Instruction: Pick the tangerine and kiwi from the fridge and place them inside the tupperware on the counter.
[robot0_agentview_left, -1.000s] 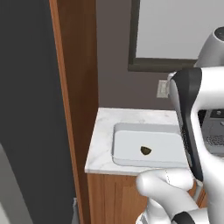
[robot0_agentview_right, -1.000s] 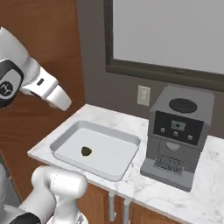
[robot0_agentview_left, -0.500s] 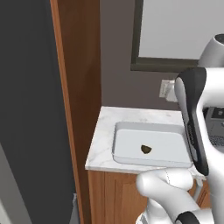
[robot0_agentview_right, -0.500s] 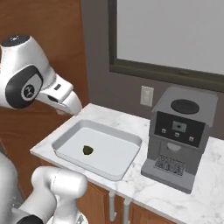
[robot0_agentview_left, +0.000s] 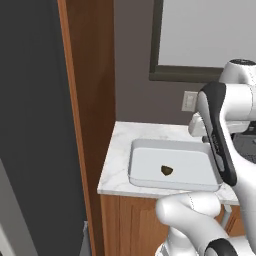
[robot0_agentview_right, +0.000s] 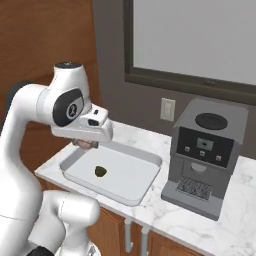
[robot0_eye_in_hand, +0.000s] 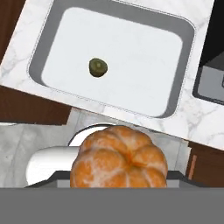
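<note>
Hand view, nearest: the tangerine (robot0_eye_in_hand: 119, 157) sits clamped in the gripper (robot0_agentview_right: 88, 144), its fingers closed against the fruit. Beyond it, the kiwi (robot0_eye_in_hand: 98, 67) lies inside the tupperware (robot0_eye_in_hand: 183, 65), left of centre. The tupperware rests on the counter (robot0_agentview_right: 240, 200), beside a coffee machine (robot0_agentview_right: 205, 155). The fridge (robot0_agentview_left: 30, 125) stands to the left.

Both base views look forward and down at the worktop (robot0_agentview_left: 120, 165) from behind the arm, left and right, sharing the tupperware (robot0_agentview_left: 142, 150) with the kiwi (robot0_agentview_left: 167, 170). The hand view looks steeply down on that tupperware (robot0_eye_in_hand: 188, 52) from above.
</note>
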